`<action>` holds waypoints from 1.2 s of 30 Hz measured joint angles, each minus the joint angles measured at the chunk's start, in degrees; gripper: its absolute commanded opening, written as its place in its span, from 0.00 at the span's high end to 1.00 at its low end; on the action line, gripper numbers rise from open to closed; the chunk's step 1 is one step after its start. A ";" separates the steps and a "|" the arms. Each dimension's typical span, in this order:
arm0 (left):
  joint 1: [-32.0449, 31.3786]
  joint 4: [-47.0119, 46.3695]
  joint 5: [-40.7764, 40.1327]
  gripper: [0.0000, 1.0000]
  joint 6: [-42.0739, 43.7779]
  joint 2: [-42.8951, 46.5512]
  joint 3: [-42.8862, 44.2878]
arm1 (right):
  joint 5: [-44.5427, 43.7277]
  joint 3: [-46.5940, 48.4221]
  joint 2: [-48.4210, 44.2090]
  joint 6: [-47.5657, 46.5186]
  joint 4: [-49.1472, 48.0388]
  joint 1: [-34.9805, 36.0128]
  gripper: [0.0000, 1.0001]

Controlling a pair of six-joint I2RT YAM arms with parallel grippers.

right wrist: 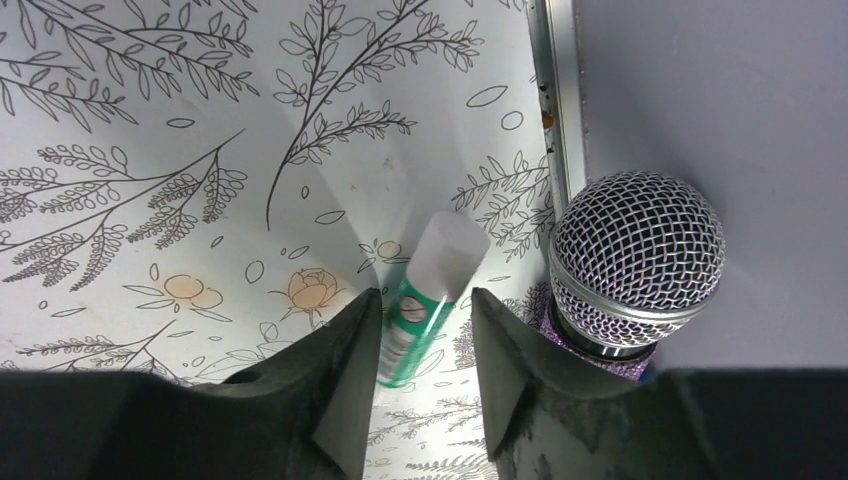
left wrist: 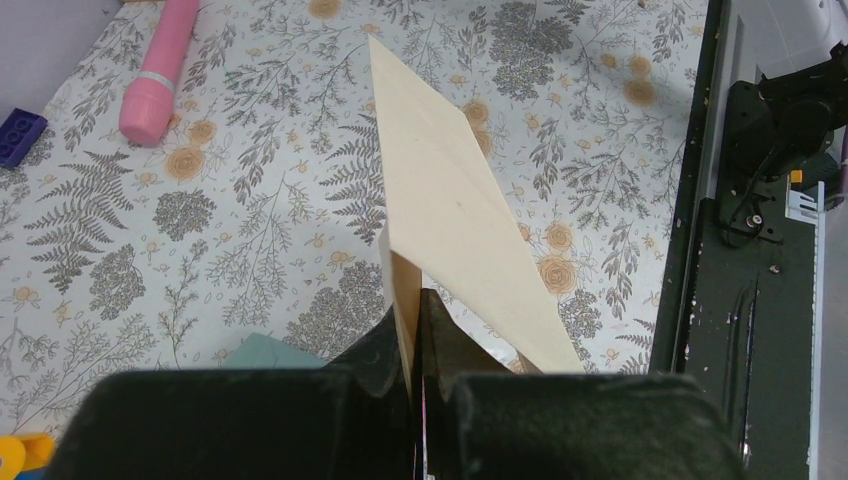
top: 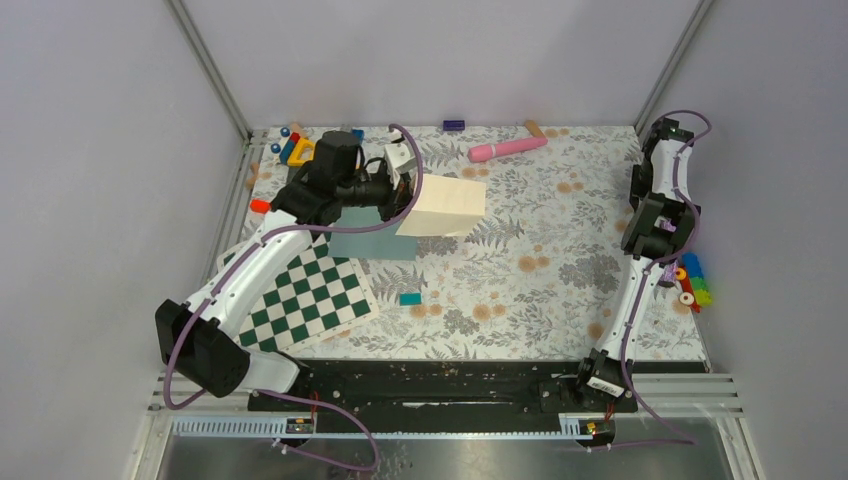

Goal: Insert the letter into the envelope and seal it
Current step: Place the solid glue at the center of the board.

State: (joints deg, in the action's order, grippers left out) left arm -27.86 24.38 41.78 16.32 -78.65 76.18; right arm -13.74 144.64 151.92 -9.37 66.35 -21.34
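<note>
Letter (top: pixel 445 208) and envelope (top: pixel 372 240): one of each. The cream sheet is pinched at its near edge by the left gripper (left wrist: pixel 415 305), whose fingers are closed tight on it. It is held off the flowered table (top: pixel 560 300) and tilted, its far corner pointing away in the left wrist view. The blue-grey envelope lies flat just below the sheet. The left arm hides part of it, and the left wrist camera catches only one corner (left wrist: pixel 268 352), so its flap cannot be made out.

The right gripper (right wrist: pixel 425 300) is at the table's right edge, its fingers a little apart. One green-and-white tube (right wrist: pixel 445 255) lies between them. It seems not to be clamped, though contact on the left finger is hard to judge. One microphone (right wrist: pixel 635 260) rests just beside it against the wall.

Elsewhere there are one green-white checkerboard (top: pixel 310 298), one small teal block (top: pixel 410 298), one pink cylinder (top: pixel 508 149) and one dark blue brick (top: pixel 454 125). A cluster of coloured toys (top: pixel 293 148) in the far left corner is too small to count.
</note>
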 measured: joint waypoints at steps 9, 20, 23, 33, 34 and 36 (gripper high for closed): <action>0.44 0.02 0.07 1.00 0.00 0.00 0.00 | 0.28 -0.17 0.00 -0.02 0.33 0.02 0.70; 0.74 0.02 0.09 1.00 -0.02 0.13 0.00 | 1.33 -3.76 -1.66 -1.60 1.27 0.04 0.95; 0.94 0.04 0.07 1.00 -0.02 0.46 0.00 | 3.06 -5.49 -2.69 -1.99 2.34 0.04 0.95; 3.39 -0.37 0.50 1.00 -0.96 3.76 -0.15 | 12.26 -24.65 -13.99 -3.37 1.14 4.96 0.93; 3.93 -0.55 0.61 1.00 -1.31 3.91 -0.15 | 12.72 -26.32 -15.30 -3.85 0.76 6.78 0.92; 5.20 -0.94 0.85 1.00 -1.86 4.04 -0.20 | 13.42 -28.65 -17.86 -5.09 0.04 11.91 0.92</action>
State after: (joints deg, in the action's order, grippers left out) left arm -22.65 23.44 42.63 14.46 -74.61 75.99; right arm -0.32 115.98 134.06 -14.46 66.39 -9.43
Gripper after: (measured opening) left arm 0.006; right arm 0.307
